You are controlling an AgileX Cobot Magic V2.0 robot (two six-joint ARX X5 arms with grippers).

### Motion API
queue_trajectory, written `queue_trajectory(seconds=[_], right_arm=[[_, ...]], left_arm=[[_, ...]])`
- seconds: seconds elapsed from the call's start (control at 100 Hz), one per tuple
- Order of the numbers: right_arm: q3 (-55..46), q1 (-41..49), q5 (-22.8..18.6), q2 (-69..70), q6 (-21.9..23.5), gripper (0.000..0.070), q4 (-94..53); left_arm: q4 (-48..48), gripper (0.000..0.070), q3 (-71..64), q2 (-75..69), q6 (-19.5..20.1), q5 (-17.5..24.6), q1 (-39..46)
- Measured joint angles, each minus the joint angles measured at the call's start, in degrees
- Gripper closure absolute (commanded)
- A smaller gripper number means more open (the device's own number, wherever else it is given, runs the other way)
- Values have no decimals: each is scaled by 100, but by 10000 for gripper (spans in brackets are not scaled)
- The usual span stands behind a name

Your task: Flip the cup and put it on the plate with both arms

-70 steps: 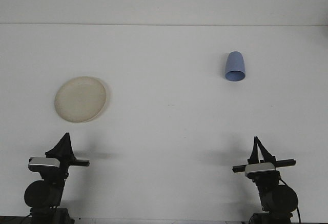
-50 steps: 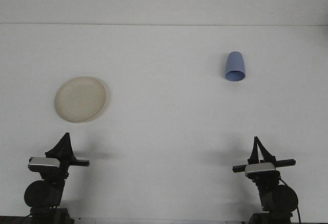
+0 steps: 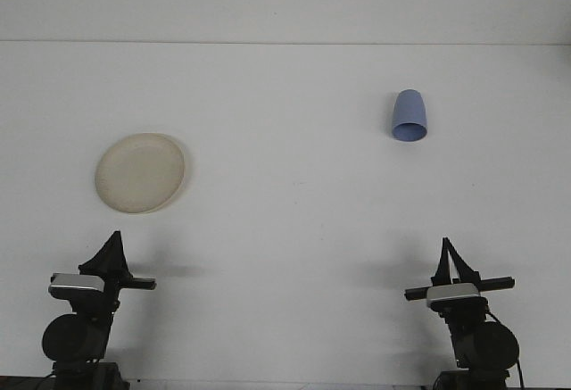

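The blue cup (image 3: 409, 116) lies on its side on the white table (image 3: 285, 229), toward the far right corner. The cream plate (image 3: 140, 172) lies bare near the left edge, well apart from the cup. No writing or label can be read on either. The left gripper (image 3: 111, 249) and right gripper (image 3: 447, 259) sit at the near edge, both pinched to a point, holding nothing.

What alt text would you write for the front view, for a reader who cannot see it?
A blue cup lies on its side far right on a white table, apart from a cream plate at the left. The left gripper and right gripper sit at the near edge, touching nothing.
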Motion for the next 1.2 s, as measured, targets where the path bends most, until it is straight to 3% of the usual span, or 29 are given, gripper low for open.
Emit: queue_trajectory(seconds=[0.25, 0.38, 0.59, 0.71, 0.86, 0.9, 0.93, 0.99, 1.01, 1.04, 1.07, 1.2], right_arm=[[0, 0, -9, 0, 358, 699, 295], [0, 0, -26, 0, 1060, 699, 358], [63, 0, 50, 0, 2868, 700, 350], [568, 0, 278, 258, 3237, 700, -271], [1744, 0, 527, 1300, 3327, 695, -638], [2052, 0, 553, 1674, 3305, 647, -645], [2269, 0, 553, 1963, 3257, 555, -647], [2640, 0, 479, 2546, 3093, 300, -647], [2750, 0, 450, 2739, 3023, 247, -645], [2894, 0, 435, 3010, 2924, 88, -643], [3025, 0, 426, 3279, 2828, 53, -623], [3283, 0, 417, 4391, 2446, 78, -140]], left_arm=[[0, 686, 0, 0, 0, 0, 0], [0, 686, 0, 0, 0, 0, 0], [0, 686, 0, 0, 0, -2, 0], [0, 686, 0, 0, 0, -2, 0], [0, 686, 0, 0, 0, -2, 0], [2, 686, 0, 0, 0, -4, 0], [2, 686, 0, 0, 0, -2, 0], [2, 686, 0, 0, 0, -4, 0], [2, 686, 0, 0, 0, -4, 0], [2, 686, 0, 0, 0, -4, 0], [2, 686, 0, 0, 0, -4, 0], [2, 686, 0, 0, 0, -4, 0]])
